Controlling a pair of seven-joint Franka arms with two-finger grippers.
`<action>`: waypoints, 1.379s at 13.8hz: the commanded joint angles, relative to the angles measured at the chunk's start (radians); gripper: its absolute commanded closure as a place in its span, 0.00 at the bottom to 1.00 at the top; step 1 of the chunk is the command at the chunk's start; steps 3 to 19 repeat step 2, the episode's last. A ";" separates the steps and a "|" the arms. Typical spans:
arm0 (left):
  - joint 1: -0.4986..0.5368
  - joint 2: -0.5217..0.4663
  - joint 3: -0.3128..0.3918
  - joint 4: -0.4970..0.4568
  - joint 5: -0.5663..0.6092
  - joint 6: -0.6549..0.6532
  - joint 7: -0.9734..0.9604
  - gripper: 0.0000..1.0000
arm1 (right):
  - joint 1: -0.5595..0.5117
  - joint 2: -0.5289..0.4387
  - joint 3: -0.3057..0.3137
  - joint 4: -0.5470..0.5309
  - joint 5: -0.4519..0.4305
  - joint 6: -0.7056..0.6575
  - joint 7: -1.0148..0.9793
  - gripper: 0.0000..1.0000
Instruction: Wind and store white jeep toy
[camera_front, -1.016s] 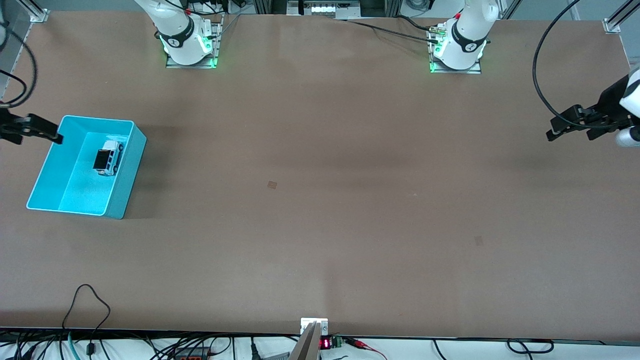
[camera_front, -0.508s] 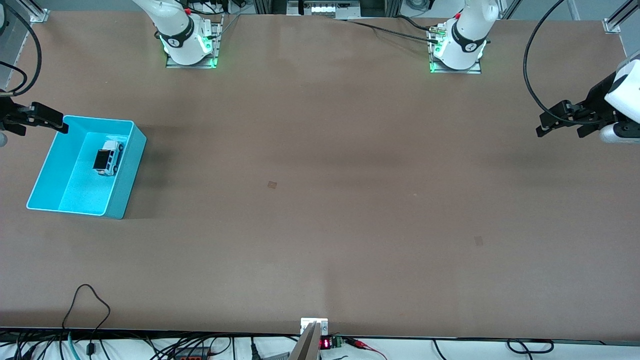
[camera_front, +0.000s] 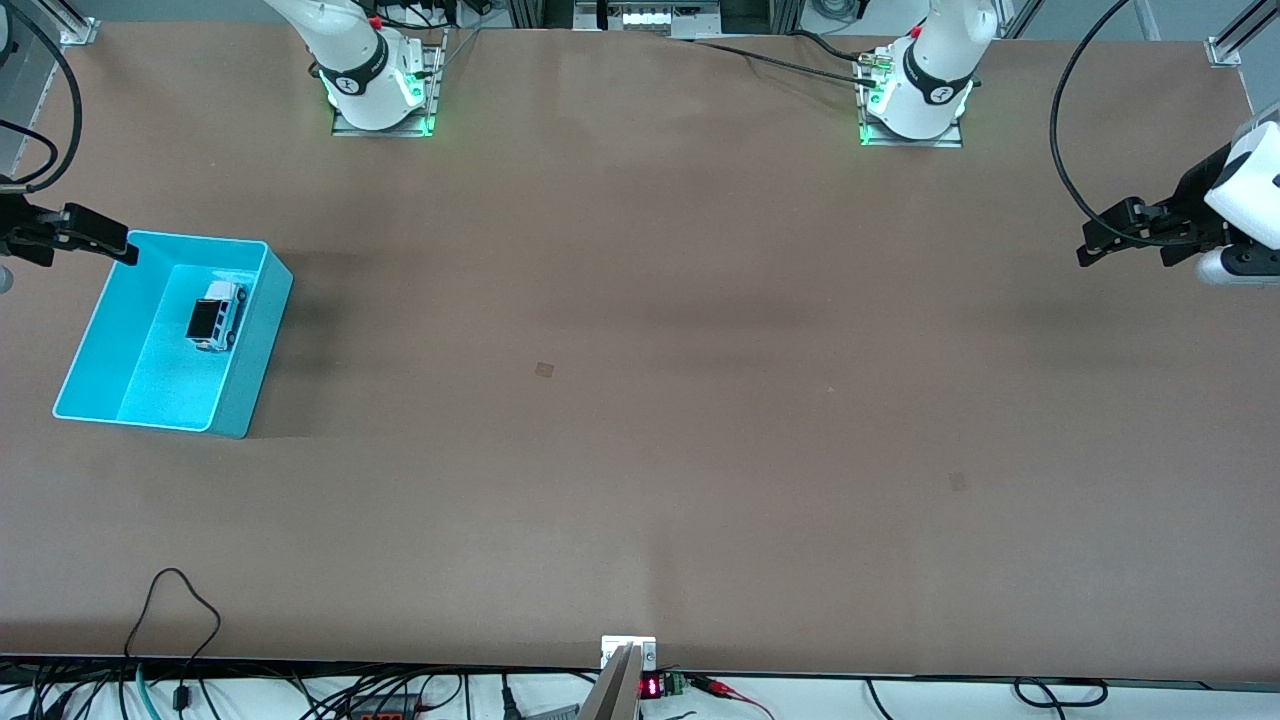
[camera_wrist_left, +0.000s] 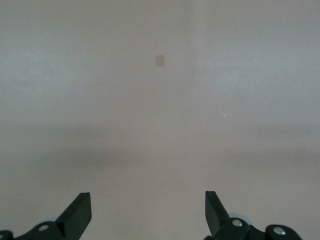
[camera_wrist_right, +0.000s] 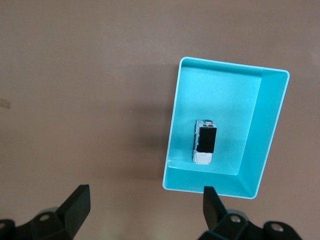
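Note:
The white jeep toy (camera_front: 215, 315) with its black roof lies inside the turquoise bin (camera_front: 252, 372) at the right arm's end of the table. It also shows in the right wrist view (camera_wrist_right: 205, 142), inside the bin (camera_wrist_right: 272, 125). My right gripper (camera_front: 120, 246) is open and empty in the air, over the table beside the bin's corner nearest the bases; its fingers (camera_wrist_right: 75, 202) stand wide apart. My left gripper (camera_front: 1088, 248) is open and empty, up over the bare table at the left arm's end (camera_wrist_left: 147, 207).
Two small tape patches (camera_front: 543, 369) (camera_front: 957, 481) lie flat on the brown table. A black cable (camera_front: 1062, 150) loops above the left arm. Cables (camera_front: 170, 600) and a small mount (camera_front: 628, 650) sit at the table edge nearest the front camera.
Both grippers have shifted a little toward the bases' side and then nearly stopped. The jeep and the bin have not moved.

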 joint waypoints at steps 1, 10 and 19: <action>0.005 -0.010 -0.008 -0.002 0.021 -0.021 -0.005 0.00 | 0.010 0.000 -0.009 0.005 0.003 -0.012 0.020 0.00; 0.005 -0.010 -0.008 -0.009 0.021 -0.019 -0.005 0.00 | 0.010 0.002 -0.009 0.005 0.005 -0.012 0.018 0.00; 0.005 -0.010 -0.008 -0.009 0.021 -0.019 -0.005 0.00 | 0.010 0.002 -0.009 0.005 0.005 -0.012 0.018 0.00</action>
